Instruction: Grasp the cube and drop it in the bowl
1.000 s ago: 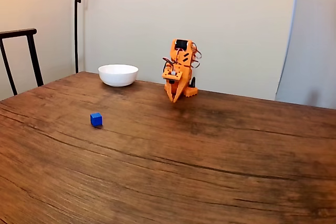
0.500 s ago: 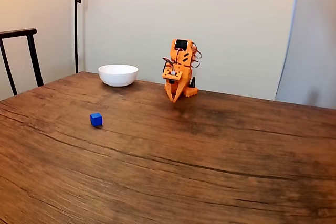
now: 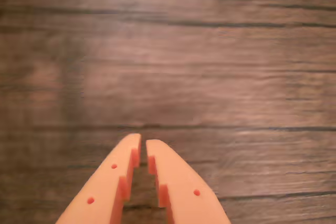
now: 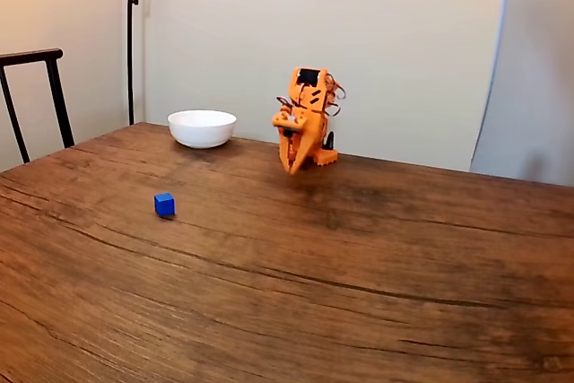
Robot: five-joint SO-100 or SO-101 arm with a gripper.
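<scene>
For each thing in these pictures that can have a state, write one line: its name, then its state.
cube: resting on the table, ungrasped, apart from the bowl
bowl: upright on the table, inside not visible
gripper: nearly shut, holding nothing, above bare wood
chair: standing at the table's edge

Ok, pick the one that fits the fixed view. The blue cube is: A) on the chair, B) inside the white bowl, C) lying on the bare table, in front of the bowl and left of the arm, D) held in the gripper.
C: the cube lies alone on the table, nearer the camera than the bowl, well apart from the gripper.
</scene>
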